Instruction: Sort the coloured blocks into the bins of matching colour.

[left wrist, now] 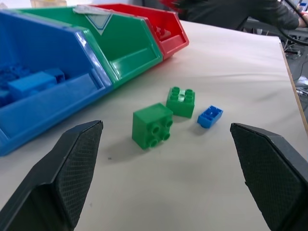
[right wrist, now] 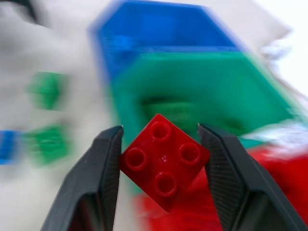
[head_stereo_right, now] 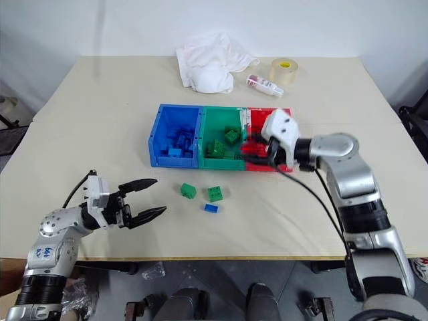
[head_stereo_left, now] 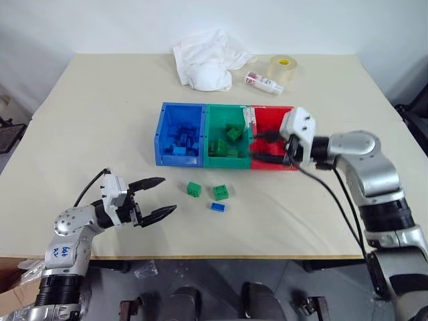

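A red block (right wrist: pixel 163 161) is gripped by the right gripper (right wrist: pixel 161 144) over the red bin (head_stereo_left: pixel 289 114); left gripper (head_stereo_left: pixel 155 197) is held open.

Blue handwriting stands on the left arm's (head_stereo_left: pixel 63 251) grey shell, behind the left gripper (head_stereo_left: pixel 159 196); the marks are too small to read. The small bottle (head_stereo_left: pixel 263 81) at the table's far side, beyond the right gripper (head_stereo_left: pixel 259 146), bears a red and white label whose print cannot be made out. A triangular sign sits on the green bin's (left wrist: pixel 126 52) rim, unreadable.
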{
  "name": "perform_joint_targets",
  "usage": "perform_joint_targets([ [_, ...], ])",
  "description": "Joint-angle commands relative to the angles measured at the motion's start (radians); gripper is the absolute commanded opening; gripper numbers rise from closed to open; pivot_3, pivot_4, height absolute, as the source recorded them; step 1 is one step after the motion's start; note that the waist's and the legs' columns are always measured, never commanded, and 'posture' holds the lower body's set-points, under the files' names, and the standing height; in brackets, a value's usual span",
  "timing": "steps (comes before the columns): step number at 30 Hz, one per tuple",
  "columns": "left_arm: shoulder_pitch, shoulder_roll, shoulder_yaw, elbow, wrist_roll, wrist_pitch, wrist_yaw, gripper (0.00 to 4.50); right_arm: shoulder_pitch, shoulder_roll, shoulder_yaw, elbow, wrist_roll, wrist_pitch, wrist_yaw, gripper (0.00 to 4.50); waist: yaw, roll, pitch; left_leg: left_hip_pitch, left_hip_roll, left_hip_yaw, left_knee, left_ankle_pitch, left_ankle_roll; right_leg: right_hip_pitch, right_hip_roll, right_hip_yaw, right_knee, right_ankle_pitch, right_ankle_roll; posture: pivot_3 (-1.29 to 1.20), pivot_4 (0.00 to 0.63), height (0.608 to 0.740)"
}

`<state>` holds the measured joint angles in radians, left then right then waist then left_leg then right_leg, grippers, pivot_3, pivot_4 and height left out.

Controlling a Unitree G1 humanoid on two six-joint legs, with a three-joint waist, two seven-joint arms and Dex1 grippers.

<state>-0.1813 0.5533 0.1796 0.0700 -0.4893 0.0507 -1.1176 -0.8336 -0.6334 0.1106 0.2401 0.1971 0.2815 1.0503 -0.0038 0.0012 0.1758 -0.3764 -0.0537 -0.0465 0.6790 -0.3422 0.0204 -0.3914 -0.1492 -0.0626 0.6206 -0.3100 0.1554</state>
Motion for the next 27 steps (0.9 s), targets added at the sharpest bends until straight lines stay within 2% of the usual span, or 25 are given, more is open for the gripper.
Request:
perform_joint_targets([
  [1,-0.017,0.002,0.005,0.014,-0.008,-0.02,-0.014,4.5,-0.107,0.022,-0.004,0.209,-0.084,-0.116,-0.082,2.07,-0.004,0.0,0.0,0.0,0.0,0.0,0.0,0.0,0.0,0.0,0.0,0.0,0.0,0.0,0.0,0.0,0.15,0.74],
  [2,-0.02,0.003,0.005,0.019,-0.007,-0.022,-0.015,4.5,-0.131,0.028,-0.001,0.264,-0.103,-0.141,-0.095,2.07,-0.007,0.0,0.0,0.0,0.0,0.0,0.0,0.0,0.0,0.0,0.0,0.0,0.0,0.0,0.0,0.0,0.15,0.74],
  [5,-0.03,0.005,0.006,0.031,-0.006,-0.027,-0.019,4.5,-0.183,0.04,0.005,0.374,-0.138,-0.192,-0.107,3.08,-0.011,0.0,0.0,0.0,0.0,0.0,-0.001,0.0,0.0,-0.001,0.0,0.0,0.001,0.0,0.0,0.0,0.15,0.74],
  [9,-0.041,0.008,0.009,0.046,-0.005,-0.031,-0.025,4.5,-0.201,0.049,-0.016,0.392,-0.129,-0.21,-0.083,4.48,-0.024,0.0,0.0,0.0,0.0,0.0,-0.002,0.0,0.0,-0.001,0.0,-0.001,0.001,0.0,0.0,0.0,0.15,0.74],
  [13,-0.055,0.007,0.005,0.064,-0.003,-0.037,-0.034,4.5,-0.175,0.037,-0.032,0.334,-0.117,-0.187,-0.068,4.48,-0.027,0.0,0.0,0.0,0.0,0.0,-0.002,0.0,0.0,-0.001,0.0,-0.001,0.001,0.0,0.0,0.0,0.15,0.74],
  [17,-0.073,0.004,-0.001,0.088,0.002,-0.044,-0.046,4.5,-0.089,-0.001,-0.052,0.173,-0.061,-0.103,0.001,4.48,-0.024,0.0,0.0,0.0,0.001,0.0,-0.002,0.0,0.0,-0.001,0.0,-0.001,0.001,0.0,0.0,0.0,0.15,0.74],
  [23,-0.114,0.011,-0.01,0.154,0.009,-0.06,-0.081,4.5,0.253,-0.151,-0.141,-0.266,0.12,0.123,0.119,4.48,0.005,0.0,0.0,-0.001,0.0,-0.002,0.0,0.0,0.0,0.0,0.0,-0.002,0.0,0.0,0.0,0.0,0.15,0.74],
  [27,-0.135,0.018,-0.005,0.198,0.01,-0.076,-0.105,4.5,0.484,-0.241,-0.248,-0.469,0.215,0.234,0.127,4.48,0.007,0.0,0.0,-0.003,0.0,-0.001,0.003,0.0,0.0,0.0,0.0,-0.002,0.0,0.0,0.0,0.0,0.15,0.74],
])
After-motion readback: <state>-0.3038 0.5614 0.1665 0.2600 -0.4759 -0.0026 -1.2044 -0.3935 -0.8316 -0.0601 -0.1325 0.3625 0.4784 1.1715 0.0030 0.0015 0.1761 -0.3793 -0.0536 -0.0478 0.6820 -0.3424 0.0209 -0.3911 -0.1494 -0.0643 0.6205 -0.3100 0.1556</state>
